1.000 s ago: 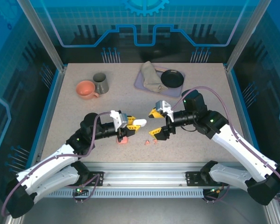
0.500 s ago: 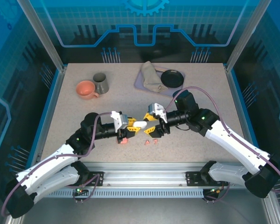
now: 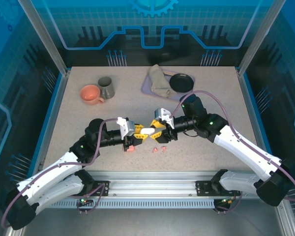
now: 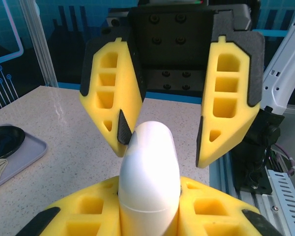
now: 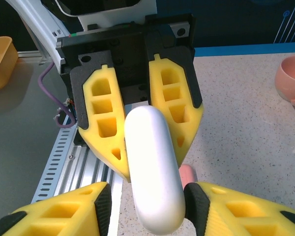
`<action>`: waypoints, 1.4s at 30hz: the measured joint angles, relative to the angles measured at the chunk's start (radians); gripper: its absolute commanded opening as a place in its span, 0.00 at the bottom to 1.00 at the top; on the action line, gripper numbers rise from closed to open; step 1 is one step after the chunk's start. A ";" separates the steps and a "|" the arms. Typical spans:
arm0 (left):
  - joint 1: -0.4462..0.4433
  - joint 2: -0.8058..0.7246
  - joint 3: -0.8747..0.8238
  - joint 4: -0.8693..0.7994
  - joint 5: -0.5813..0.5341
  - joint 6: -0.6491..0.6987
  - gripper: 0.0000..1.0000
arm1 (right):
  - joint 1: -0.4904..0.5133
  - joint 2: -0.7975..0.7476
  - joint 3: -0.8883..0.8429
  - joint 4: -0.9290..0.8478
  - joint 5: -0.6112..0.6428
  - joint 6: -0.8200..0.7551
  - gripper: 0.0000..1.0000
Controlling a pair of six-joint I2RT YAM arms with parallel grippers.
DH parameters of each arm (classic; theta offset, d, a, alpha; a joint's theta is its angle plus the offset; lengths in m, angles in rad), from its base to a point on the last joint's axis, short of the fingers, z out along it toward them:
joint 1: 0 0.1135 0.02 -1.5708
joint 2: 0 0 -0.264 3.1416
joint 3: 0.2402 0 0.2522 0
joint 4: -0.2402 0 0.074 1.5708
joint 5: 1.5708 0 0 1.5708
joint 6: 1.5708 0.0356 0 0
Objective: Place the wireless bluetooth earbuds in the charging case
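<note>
My left gripper [image 3: 137, 132] [image 4: 148, 209] is shut on a white pebble-like charging case [image 3: 147, 131] [image 4: 148, 169] [image 5: 152, 172], lid closed, held above the table and pointing right. My right gripper [image 3: 156, 129] [image 5: 147, 211] faces it, open, with its jaws straddling the case's free end. One pad touches the case and a small gap shows at the other. Two salmon-pink earbuds [image 3: 155, 149] [image 3: 163, 147] lie on the table just below. A salmon-pink case [image 3: 130, 146] [image 5: 187, 174] sits under my left gripper. The white earbuds are hidden.
A pink mug [image 3: 91, 94] [image 5: 291, 81] and a grey mug [image 3: 105, 87] stand at the back left. A lilac tray [image 3: 148, 86] [image 4: 24, 152] at the back holds a crumpled cloth [image 3: 160, 82] and a black dish [image 3: 181, 82] [image 4: 4, 140].
My right gripper has moved left to the white case, and its jaws now straddle the case's tip. The left arm has held still.
</note>
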 measured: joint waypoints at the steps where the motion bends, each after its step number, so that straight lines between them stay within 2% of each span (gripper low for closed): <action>1: 0.000 0.000 0.001 0.000 0.001 0.000 0.00 | 0.000 0.002 0.000 0.000 0.000 0.000 0.48; 13: 0.000 0.017 0.014 0.003 0.005 0.000 0.00 | 0.000 0.008 0.000 0.000 -0.001 0.008 0.41; 22: 0.000 0.023 0.023 0.003 0.023 0.000 0.00 | -0.012 0.008 0.000 -0.001 -0.020 0.041 0.31; 28: 0.000 0.029 0.031 0.004 0.023 0.008 0.38 | -0.028 0.002 0.000 0.000 -0.032 0.060 0.31; 32: 0.000 0.029 0.032 0.001 0.027 0.023 0.52 | -0.058 -0.019 -0.007 -0.013 -0.023 0.084 0.31; 38: 0.000 0.018 0.032 -0.029 0.015 0.035 0.60 | -0.081 -0.023 -0.011 -0.045 -0.003 0.122 0.30; 42: 0.000 -0.021 0.032 -0.051 -0.031 0.046 0.64 | -0.098 -0.019 -0.030 -0.058 0.046 0.161 0.30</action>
